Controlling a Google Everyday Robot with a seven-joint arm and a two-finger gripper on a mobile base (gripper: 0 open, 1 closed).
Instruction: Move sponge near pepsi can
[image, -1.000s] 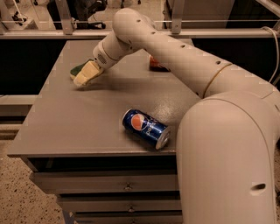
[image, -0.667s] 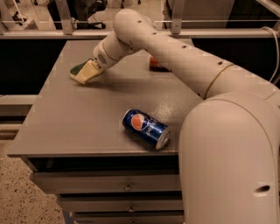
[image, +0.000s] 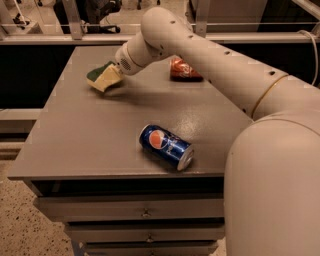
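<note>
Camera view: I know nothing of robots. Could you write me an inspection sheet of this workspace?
Surface: grey table, drawers below.
Job's things: sponge raised and tilted, back left; pepsi can on its side near the front edge, well apart.
Clutter: orange-red can lying at the back.
Grippers: pincer back left, gripping the sponge.
Cables: pale cable at the right edge.
Surroundings: metal rail behind; speckled floor.

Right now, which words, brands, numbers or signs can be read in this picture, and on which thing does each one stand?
No word reads clearly.
Blue can, lying on its side: round red-white-blue Pepsi logo; the lettering beside it is too blurred to read.
Orange-red can: print too blurred to read.
Sponge, at the gripper over the table, far left: no text.
</note>
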